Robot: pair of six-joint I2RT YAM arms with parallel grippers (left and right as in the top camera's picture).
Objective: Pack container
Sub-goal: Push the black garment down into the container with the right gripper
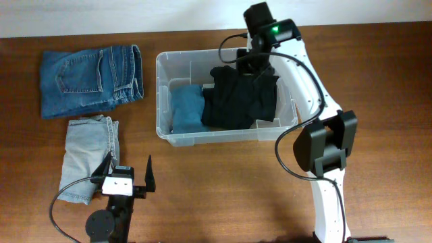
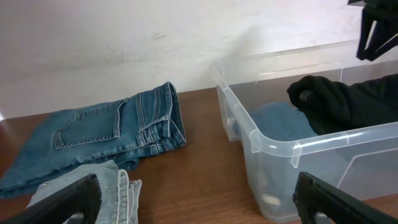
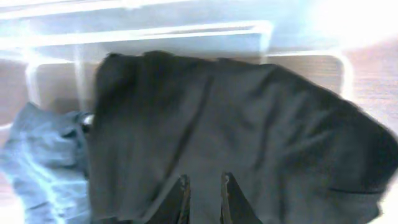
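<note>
The clear plastic container (image 1: 160, 101) stands at the table's middle, also in the left wrist view (image 2: 273, 143) and the right wrist view (image 3: 186, 32). Inside lie a folded blue garment (image 1: 185, 108) on the left and a black garment (image 1: 239, 101) on the right. My right gripper (image 1: 254, 64) hangs over the bin's far side; its fingers (image 3: 204, 180) are nearly together, empty above the black garment (image 3: 236, 124). My left gripper (image 1: 128, 172) is wide open and empty near the front edge (image 2: 199, 202).
Folded dark blue jeans (image 1: 91, 79) lie at the far left (image 2: 106, 134). Folded light blue jeans (image 1: 88, 155) lie in front of them, beside my left gripper (image 2: 115, 186). A white wall bounds the table's far side.
</note>
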